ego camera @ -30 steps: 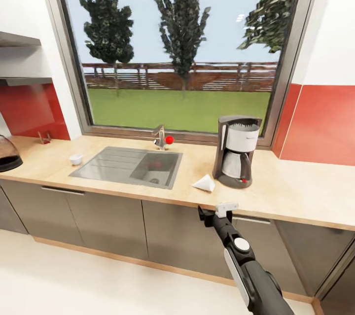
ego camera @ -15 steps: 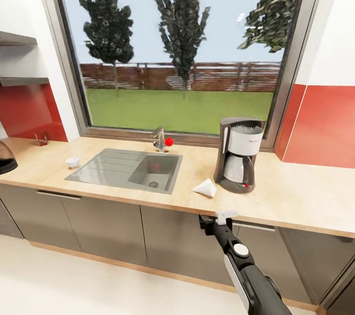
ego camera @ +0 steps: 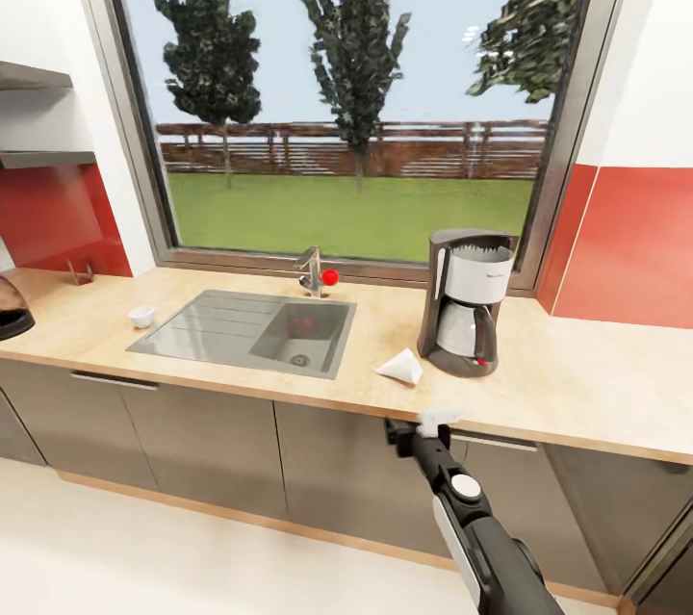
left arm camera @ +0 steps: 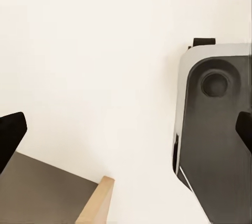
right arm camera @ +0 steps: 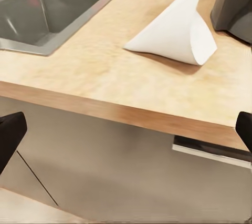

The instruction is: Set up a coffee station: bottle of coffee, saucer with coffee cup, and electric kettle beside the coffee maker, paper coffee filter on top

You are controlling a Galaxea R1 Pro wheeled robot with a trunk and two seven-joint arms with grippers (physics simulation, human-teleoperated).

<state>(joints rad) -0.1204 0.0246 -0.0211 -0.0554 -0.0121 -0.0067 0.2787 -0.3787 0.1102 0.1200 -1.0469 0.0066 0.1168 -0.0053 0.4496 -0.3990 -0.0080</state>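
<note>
The coffee maker [ego camera: 467,302] stands on the countertop [ego camera: 577,384] right of the sink, and its dark corner [right arm camera: 235,3] shows in the right wrist view. The paper coffee filter [ego camera: 401,367] [right arm camera: 178,29], a white cone, lies on its side just left of the machine. The coffee cup [ego camera: 141,316] sits left of the sink. The electric kettle [ego camera: 10,307] is cut off at the far left. My right gripper [ego camera: 421,423] [right arm camera: 126,132] is open, below the counter's front edge and in front of the filter. My left gripper [left arm camera: 126,132] is open over the floor. The bottle of coffee and saucer are out of view.
A steel sink [ego camera: 245,326] [right arm camera: 47,13] with a faucet [ego camera: 311,270] is set into the counter below a big window. Grey cabinet fronts [ego camera: 212,442] run under the worktop. Two grey ledges [ego camera: 38,156] hang on the left wall. My base [left arm camera: 215,129] shows in the left wrist view.
The head view shifted slightly a second ago, then held still. My right gripper has sunk a little and edged left below the counter edge. The things on the counter have not moved.
</note>
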